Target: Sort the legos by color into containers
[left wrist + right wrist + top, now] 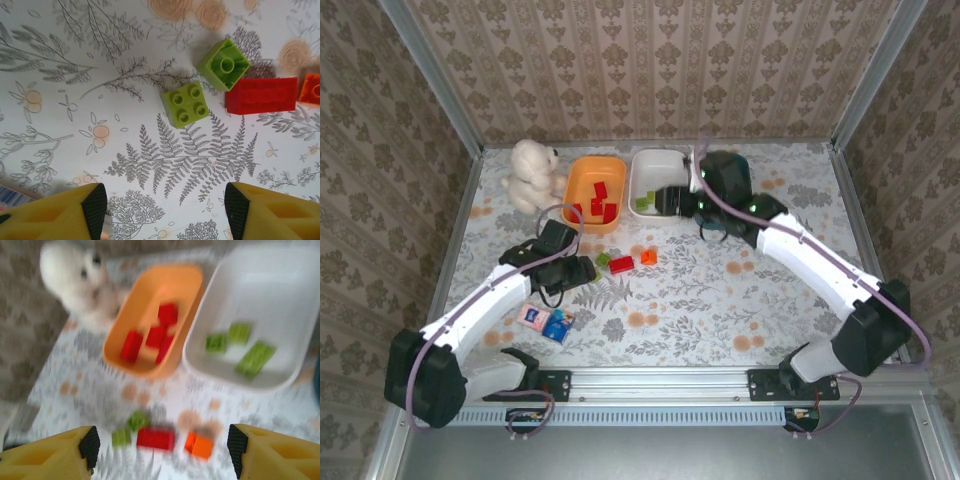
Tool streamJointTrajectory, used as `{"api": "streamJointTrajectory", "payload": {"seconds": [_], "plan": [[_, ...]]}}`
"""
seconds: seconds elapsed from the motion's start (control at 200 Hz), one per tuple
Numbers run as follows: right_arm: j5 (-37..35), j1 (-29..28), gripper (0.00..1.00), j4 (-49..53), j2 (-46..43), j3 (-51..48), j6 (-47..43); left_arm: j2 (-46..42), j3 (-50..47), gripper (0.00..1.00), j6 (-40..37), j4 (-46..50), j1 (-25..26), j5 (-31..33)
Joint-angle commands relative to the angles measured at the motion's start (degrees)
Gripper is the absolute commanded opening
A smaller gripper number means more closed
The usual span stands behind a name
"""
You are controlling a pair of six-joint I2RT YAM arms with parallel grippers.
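Containers: the orange tray (592, 172) and the white tray (655, 165) stand side by side on the desk (720, 300), long sides just beside each other. Both lie ahead of the right jaws, the orange one toward the left finger's side and the white one toward the right finger's side. An edge of the dark teal tray (318, 380) lies further out on that side, past the white tray; contents cannot be told.

White plush toy (532, 175): just beside the orange tray, far left ahead of the right jaws.

Right jaws: apart, nothing between the right fingers (280, 452). In the top view they hang over the near end of the white tray.

Left jaws: apart, nothing between the left fingers (55, 215). They are held above bare desk, touching no brick.

Legos, sorted: about four red bricks (156, 335) in the orange tray (blurred, count uncertain); three lime green bricks (239, 331) in the white tray.

Legos, loose, seen from the left jaws:
- The studs-up green brick (185, 104) lies straight ahead of the gap.
- The tipped green brick (223, 64), hollow underside showing, lies further ahead toward the right finger. I cannot tell if the two green corners touch.
- The loose red brick (261, 95) lies ahead of the right finger, just beside the tipped one.
- The orange brick (311, 89) sits at the red brick's outer end, cut by the frame edge.

Pink packet (532, 317) and blue packet (558, 325): side by side behind the left jaws, toward the arm bases.
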State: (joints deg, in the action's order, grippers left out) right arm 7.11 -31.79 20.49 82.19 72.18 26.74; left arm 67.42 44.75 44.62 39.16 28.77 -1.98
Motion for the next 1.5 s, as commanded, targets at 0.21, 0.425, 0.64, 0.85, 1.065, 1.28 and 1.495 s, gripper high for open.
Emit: {"api": "streamJointTrajectory", "payload": {"seconds": [0.21,0.425,0.64,0.85,1.065,1.28,1.495], "plan": [[4.4,-3.0,0.72,0.7,-12.4,-16.3,1.0,15.4,8.6,0.71,-17.4,5.4,-0.3,-1.0],[2.5,-3.0,0.73,2.0,-12.7,-15.2,0.5,19.0,8.9,0.75,-8.3,2.0,-0.4,-4.3],[2.7,-3.0,0.73,1.8,-12.6,-15.3,0.9,19.7,7.4,0.73,1.9,-3.7,0.0,-2.8],[3.2,-3.0,0.73,2.3,-12.4,-15.4,0.6,22.5,7.7,0.68,5.5,-5.3,0.0,-2.1],[4.7,-2.9,0.74,1.3,-11.6,-14.5,0.6,24.9,8.4,0.63,6.6,-5.6,0.0,-0.9],[9.0,-3.0,0.75,-1.1,-10.8,-13.8,1.2,27.2,8.5,0.55,6.2,-6.0,-0.1,-0.2],[9.9,-3.0,0.75,-1.2,-9.7,-12.5,1.4,28.1,8.2,0.49,5.2,-6.0,-0.1,1.6]]}}
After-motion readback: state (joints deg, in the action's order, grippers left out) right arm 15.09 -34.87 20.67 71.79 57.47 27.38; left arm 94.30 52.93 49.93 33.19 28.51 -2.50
